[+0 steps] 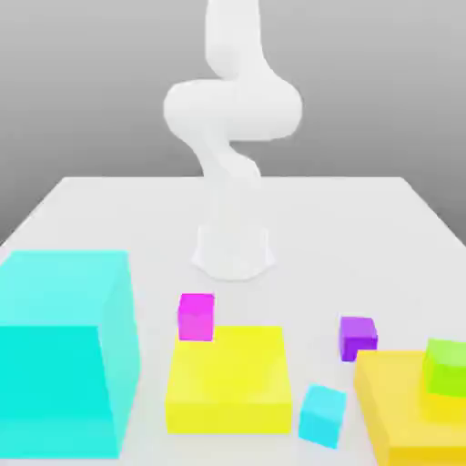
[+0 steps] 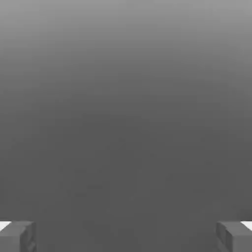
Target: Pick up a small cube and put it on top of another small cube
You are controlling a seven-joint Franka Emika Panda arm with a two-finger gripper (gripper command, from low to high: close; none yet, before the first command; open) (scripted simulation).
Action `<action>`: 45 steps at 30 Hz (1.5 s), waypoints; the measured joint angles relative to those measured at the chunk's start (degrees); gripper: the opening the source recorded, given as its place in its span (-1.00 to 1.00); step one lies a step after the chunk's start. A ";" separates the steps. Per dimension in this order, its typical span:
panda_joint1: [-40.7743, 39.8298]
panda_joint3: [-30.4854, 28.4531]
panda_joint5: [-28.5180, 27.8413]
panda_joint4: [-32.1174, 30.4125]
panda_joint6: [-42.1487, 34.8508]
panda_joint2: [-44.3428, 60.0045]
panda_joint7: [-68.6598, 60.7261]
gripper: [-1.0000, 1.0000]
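Exterior view: the arm (image 1: pixel 227 136) rears upright at the bench's (image 1: pixel 364 209) back, while the small magenta cube (image 1: pixel 197 316) sits on the yellow block (image 1: pixel 232 378); the claw (image 2: pixel 126 236), fingers wide apart, grips nothing

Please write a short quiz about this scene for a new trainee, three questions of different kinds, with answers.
1. True or false: the green cube rests on a yellow block.
2. Which small cube stands nearest the arm's base? A) magenta B) purple C) small cyan
3. Fill in: in the hand view the fingers stand far ____.

Key: 1 true. 2 A, the magenta cube. 3 apart; nothing is between them.
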 joint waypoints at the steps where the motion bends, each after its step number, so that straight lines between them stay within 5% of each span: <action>1: 0.95 -0.29 -0.08 -0.59 1.03 2.26 -2.04 0.00; 23: 13.72 -0.28 1.08 -12.63 21.87 48.12 -45.61 0.00; 29: 13.45 0.61 0.41 -11.80 30.78 60.58 -48.27 0.00; 30: 13.43 0.64 0.46 -11.52 32.05 62.14 -48.35 -1.00; 37: 13.37 0.70 0.37 -11.51 32.07 62.27 -48.29 -1.00; 45: 16.04 2.88 0.40 -10.34 17.96 49.34 -43.65 -1.00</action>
